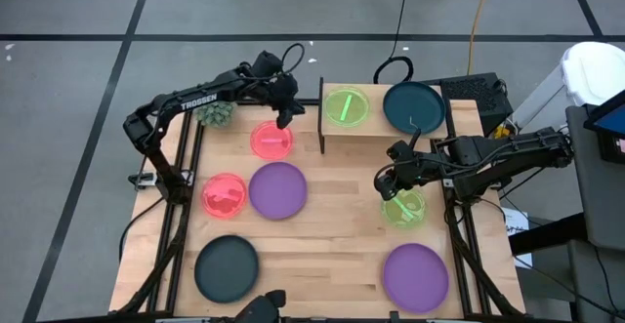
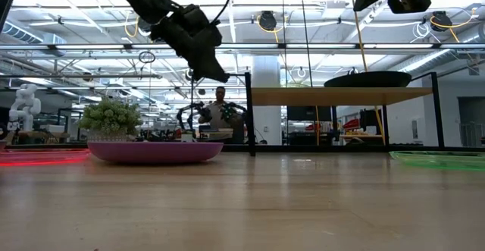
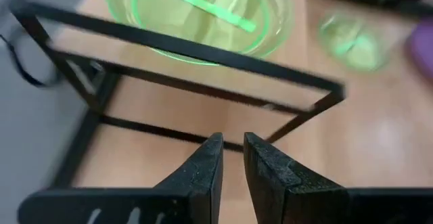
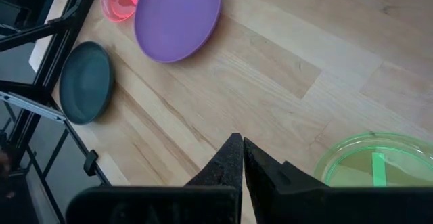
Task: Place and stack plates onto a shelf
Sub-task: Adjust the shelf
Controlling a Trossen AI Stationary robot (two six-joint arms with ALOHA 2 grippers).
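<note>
Two plates already sit on the shelf (image 1: 386,131): a neon green plate (image 1: 346,107) and a dark teal plate (image 1: 414,106). We see the left gripper (image 1: 284,120) hanging over a pink-red plate (image 1: 271,141) beside the shelf's dark side panel, its fingers (image 3: 203,170) a narrow gap apart, pinching nothing. The right gripper (image 1: 383,184) hovers just beside a second green plate (image 1: 404,208), fingers pressed together, empty. On the table (image 1: 332,235) lie another pink-red plate (image 1: 225,195), two purple plates (image 1: 277,188) (image 1: 415,276) and a teal plate (image 1: 226,268); whether the gripper touches the green rim is unclear to us.

Green plate (image 1: 345,107) and teal plate (image 1: 413,106) lie on the shelf (image 1: 376,131); six plates on tabletop.
</note>
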